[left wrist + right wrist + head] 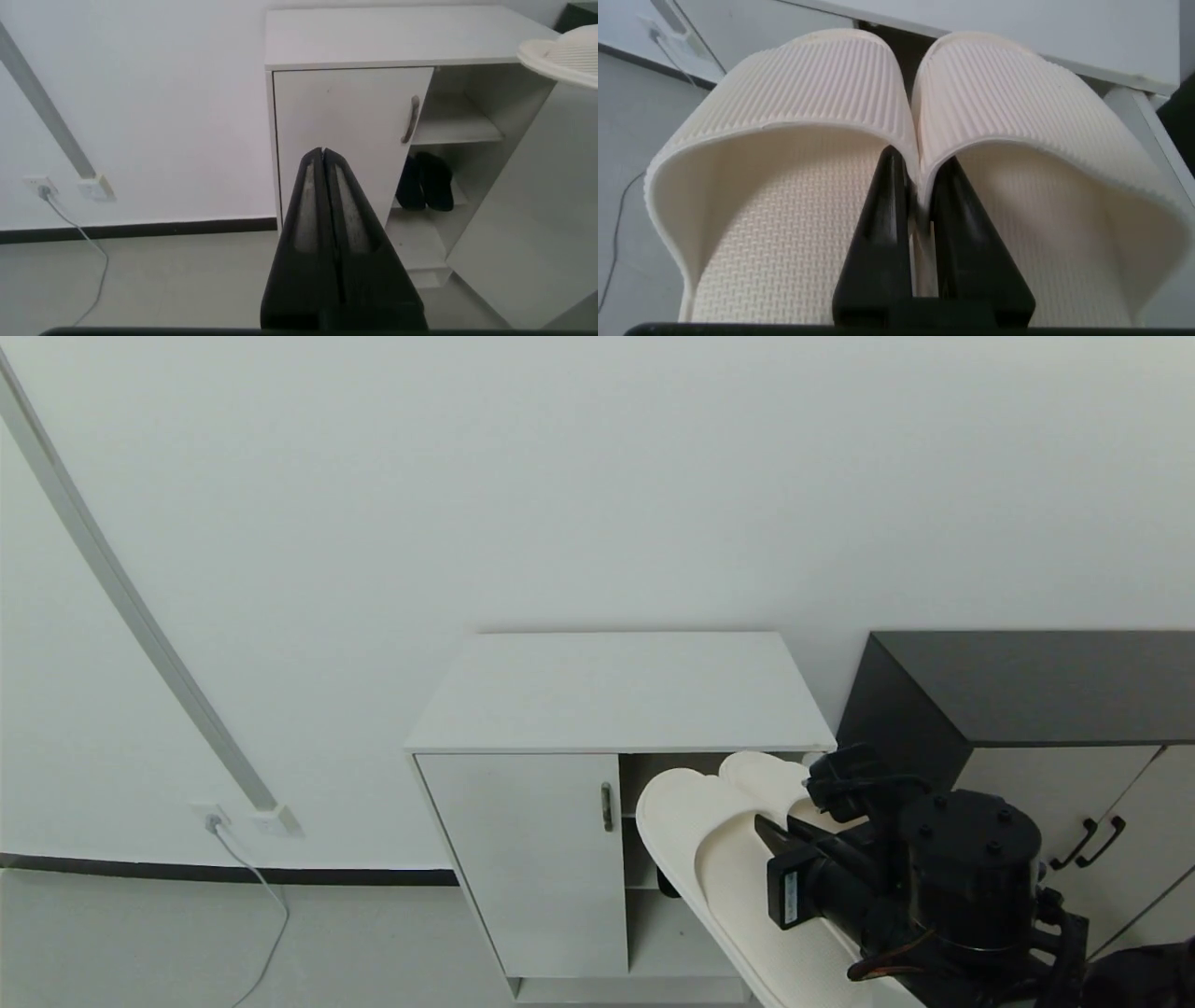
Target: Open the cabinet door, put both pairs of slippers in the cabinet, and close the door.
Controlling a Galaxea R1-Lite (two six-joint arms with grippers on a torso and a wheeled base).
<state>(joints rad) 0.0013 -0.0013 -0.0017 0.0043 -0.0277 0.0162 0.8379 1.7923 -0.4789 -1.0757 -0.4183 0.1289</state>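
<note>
Currently, the white cabinet stands against the wall at lower centre of the head view. Its left door is closed, with a metal handle on its inner edge. The right half stands open and shows its shelves.

The right end effector sits at the lower right of the head view. It is clamped on the pair of cream slippers: one finger lies inside each slipper, and the two adjoining side walls are pinched between them. The slippers lie side by side and touch. They are held off the floor, with toes pointing at the open compartment and just in front of its upper edge.

A pair of dark slippers is already inside, standing on a shelf below the upper shelf board.

The left end effector has its fingers pressed together and holds nothing. It points at the closed left door, well apart from it.

A dark cabinet stands just beside the white one, at the right edge of the head view. At lower left, a wall socket carries a cable that trails down to the floor.
</note>
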